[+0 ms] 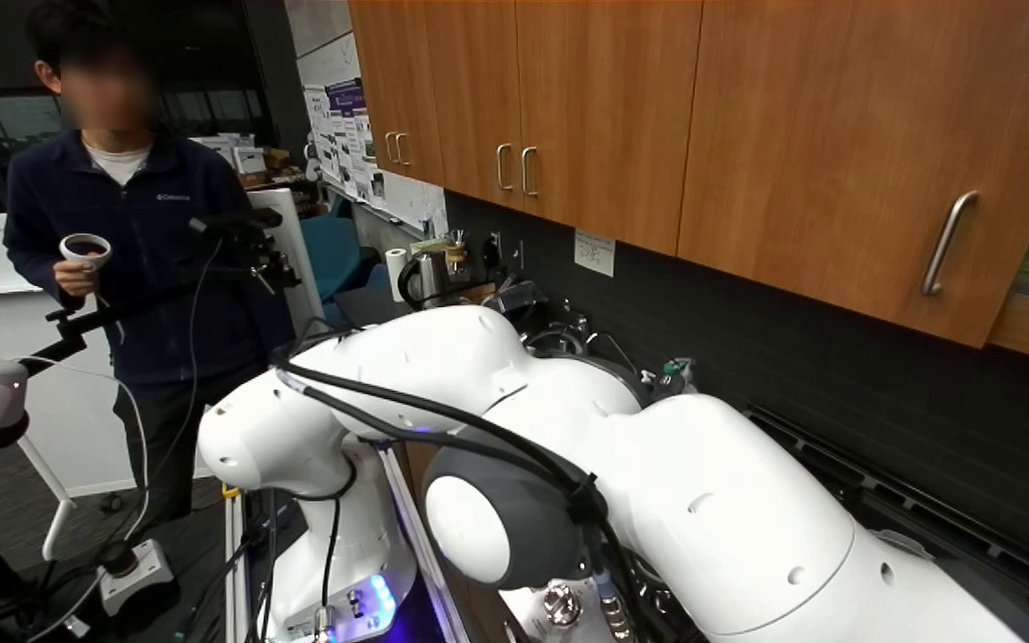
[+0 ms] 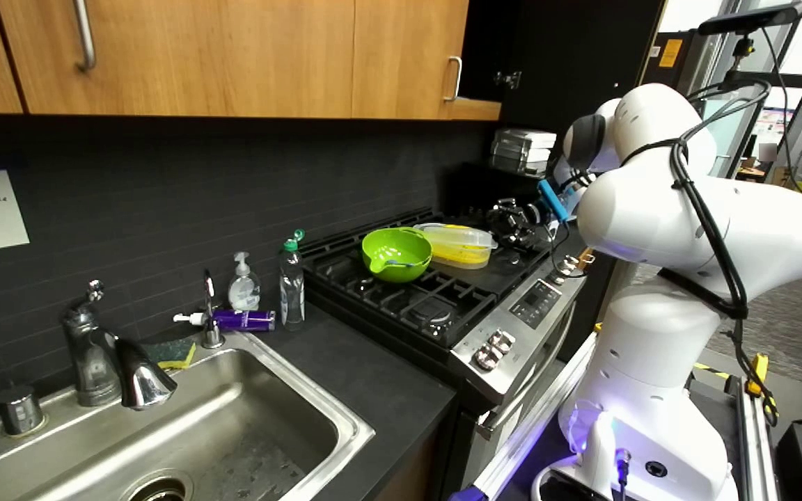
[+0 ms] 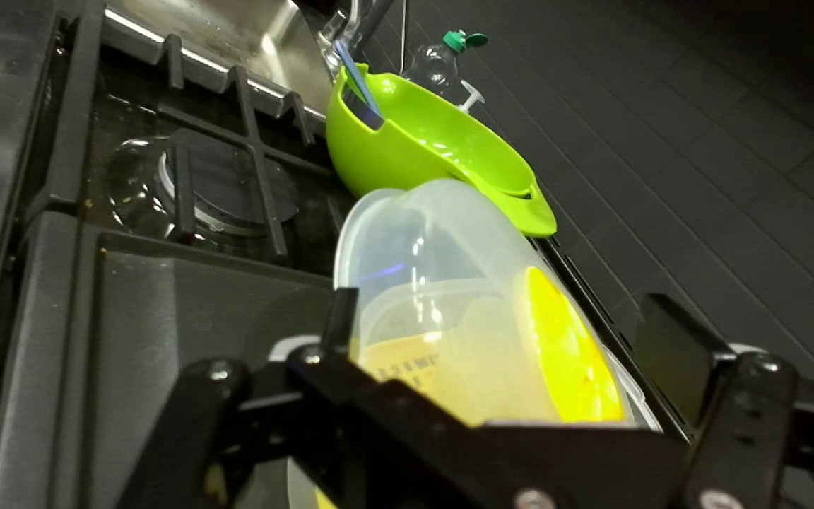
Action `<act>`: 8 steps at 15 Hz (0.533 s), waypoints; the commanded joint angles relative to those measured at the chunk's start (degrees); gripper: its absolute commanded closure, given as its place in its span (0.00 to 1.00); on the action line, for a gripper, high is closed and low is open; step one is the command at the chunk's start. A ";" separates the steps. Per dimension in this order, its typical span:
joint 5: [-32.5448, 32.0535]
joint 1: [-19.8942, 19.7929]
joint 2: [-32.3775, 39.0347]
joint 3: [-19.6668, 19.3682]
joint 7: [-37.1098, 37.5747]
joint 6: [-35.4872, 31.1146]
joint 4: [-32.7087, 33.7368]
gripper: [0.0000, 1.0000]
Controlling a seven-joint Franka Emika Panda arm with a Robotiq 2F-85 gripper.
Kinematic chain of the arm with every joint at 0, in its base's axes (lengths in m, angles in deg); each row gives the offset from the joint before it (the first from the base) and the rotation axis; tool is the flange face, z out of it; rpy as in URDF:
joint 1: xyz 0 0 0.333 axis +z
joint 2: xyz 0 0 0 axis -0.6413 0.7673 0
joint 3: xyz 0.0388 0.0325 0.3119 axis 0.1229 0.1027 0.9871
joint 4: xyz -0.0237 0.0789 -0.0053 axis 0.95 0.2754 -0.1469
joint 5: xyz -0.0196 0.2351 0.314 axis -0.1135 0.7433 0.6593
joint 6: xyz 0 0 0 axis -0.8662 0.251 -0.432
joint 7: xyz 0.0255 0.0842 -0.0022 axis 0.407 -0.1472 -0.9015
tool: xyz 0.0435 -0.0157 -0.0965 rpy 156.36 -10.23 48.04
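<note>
Wrist view: gripper [image 3: 504, 318] has its fingers [image 3: 675, 360] spread wide, nothing in grip. Translucent container [image 3: 460, 311], bright yellow patch [image 3: 573, 346] on its right side, shows between them; can't tell if a finger touches it. Green bowl [image 3: 393, 152] just past it on the far side, blue handle [image 3: 359, 81] at the bowl's left edge. In an exterior view, container is on the stove [image 2: 537, 304], just right of the bowl, gripper near its right end. Green-capped bottle [image 2: 292, 289] stands left of the stove, purple bottle [image 2: 244, 320] lying by the sink [image 2: 310, 390].
</note>
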 commanded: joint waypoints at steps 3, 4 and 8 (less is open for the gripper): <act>4.55 -0.11 -3.19 -0.28 2.15 -12.55 -6.53 0.00; 4.75 0.08 -4.66 -0.59 1.14 -14.37 -8.66 0.00; 0.24 0.95 -12.73 -3.94 -7.11 -16.12 -18.78 0.00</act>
